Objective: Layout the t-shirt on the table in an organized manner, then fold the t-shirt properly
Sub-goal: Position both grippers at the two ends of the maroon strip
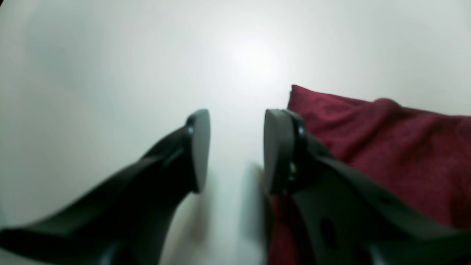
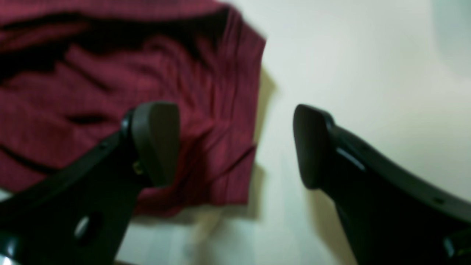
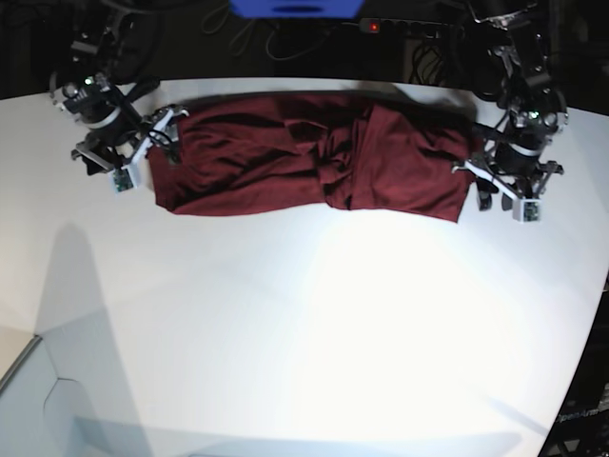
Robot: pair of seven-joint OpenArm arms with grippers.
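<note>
The t-shirt [image 3: 314, 157] is stretched along the table's [image 3: 314, 324] far edge, with broad bare tabletop seen nearer. The left gripper [image 1: 235, 151] is parted, empty, beside one end; the right gripper [image 2: 235, 145] is spread wide, empty, over the other.

Beyond my fingers at the far edge: a blue object [image 3: 297, 8], dark cables [image 3: 419, 57], one small red light [image 3: 374, 27].

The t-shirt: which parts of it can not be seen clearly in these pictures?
- Left wrist view: the left claw covers the t-shirt near its edge; the rest runs off the frame's right side.
- Right wrist view: motion blur hides the knit; one finger of the right claw covers part.
- Base view: sleeves and collar are lost in the bunched folds; whether either claw touches the cloth is too small to tell.
</note>
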